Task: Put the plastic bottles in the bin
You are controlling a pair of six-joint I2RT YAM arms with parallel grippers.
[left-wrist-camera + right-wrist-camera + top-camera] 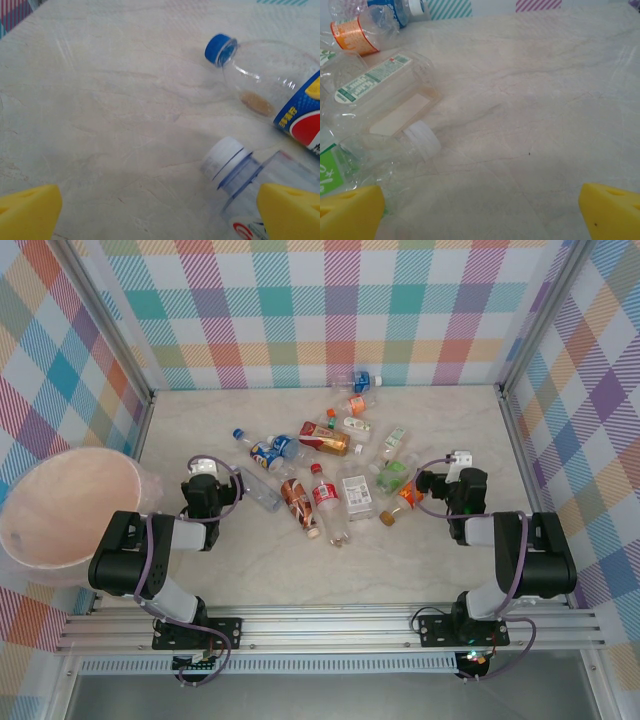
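Staged for a first pick with left gripper (160,215) and right gripper (480,212) flanking the scattered bottles (325,495), fingers spread wide and empty, bin (70,510) ready at far left.

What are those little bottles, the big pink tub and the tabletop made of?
Bottles: thin clear plastic, glossy; you see through them and some look crumpled. Bin: pale pink plastic, apparently translucent, with a thin rim. Tabletop: smooth cream surface with marble-like veins, possibly laminate or stone.
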